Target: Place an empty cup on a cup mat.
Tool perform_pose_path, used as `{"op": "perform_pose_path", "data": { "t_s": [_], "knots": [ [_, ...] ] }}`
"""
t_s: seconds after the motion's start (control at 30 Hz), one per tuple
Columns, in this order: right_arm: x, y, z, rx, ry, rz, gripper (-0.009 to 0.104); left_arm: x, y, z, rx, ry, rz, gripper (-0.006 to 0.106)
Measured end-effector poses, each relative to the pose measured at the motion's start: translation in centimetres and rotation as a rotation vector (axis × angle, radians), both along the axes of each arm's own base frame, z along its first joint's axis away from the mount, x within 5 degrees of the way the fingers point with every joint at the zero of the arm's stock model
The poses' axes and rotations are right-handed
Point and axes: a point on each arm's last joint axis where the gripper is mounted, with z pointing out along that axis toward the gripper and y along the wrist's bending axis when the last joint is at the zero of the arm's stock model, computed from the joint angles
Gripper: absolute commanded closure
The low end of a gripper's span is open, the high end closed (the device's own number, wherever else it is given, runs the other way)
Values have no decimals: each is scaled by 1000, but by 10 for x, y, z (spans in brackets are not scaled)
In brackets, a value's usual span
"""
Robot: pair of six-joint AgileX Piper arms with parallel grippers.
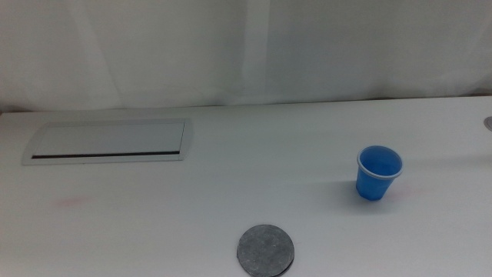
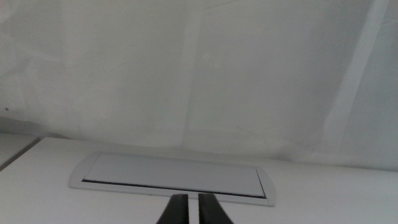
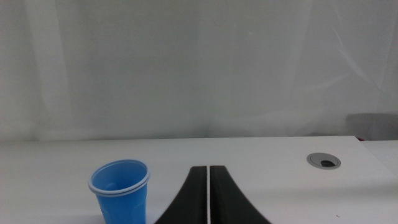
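The blue cup (image 1: 378, 172) stands upright on the white table at the right, its inside bare. In the right wrist view the cup (image 3: 120, 190) stands beside my right gripper (image 3: 209, 169), whose dark jaws are shut together with nothing between them. The grey round cup mat (image 1: 265, 251) lies flat near the table's front edge, apart from the cup. My left gripper (image 2: 193, 200) shows only in its wrist view, jaws almost closed and holding nothing. Neither arm appears in the middle view.
A white rectangular panel (image 1: 109, 141) with a dark slot is set into the table at the back left, also panel (image 2: 172, 175) ahead of the left gripper. A small grey round grommet (image 3: 324, 160) sits at the table's far right. A white curtain backs the table.
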Motion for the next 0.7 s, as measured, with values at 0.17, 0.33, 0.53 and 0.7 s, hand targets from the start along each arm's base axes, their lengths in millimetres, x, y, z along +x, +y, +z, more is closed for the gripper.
{"op": "perform_pose_path", "data": {
  "t_s": [0.17,0.33,0.53,0.7],
  "knots": [
    [0,1,3,28,-28,6,82,0,0,0,0,0,0,103],
    [0,1,4,96,-36,12,23,0,0,0,0,0,0,103],
    [0,1,7,161,-50,17,-4,0,0,0,0,0,0,103],
    [0,1,7,182,-51,19,-4,0,0,0,0,0,0,103]
  ]
}}
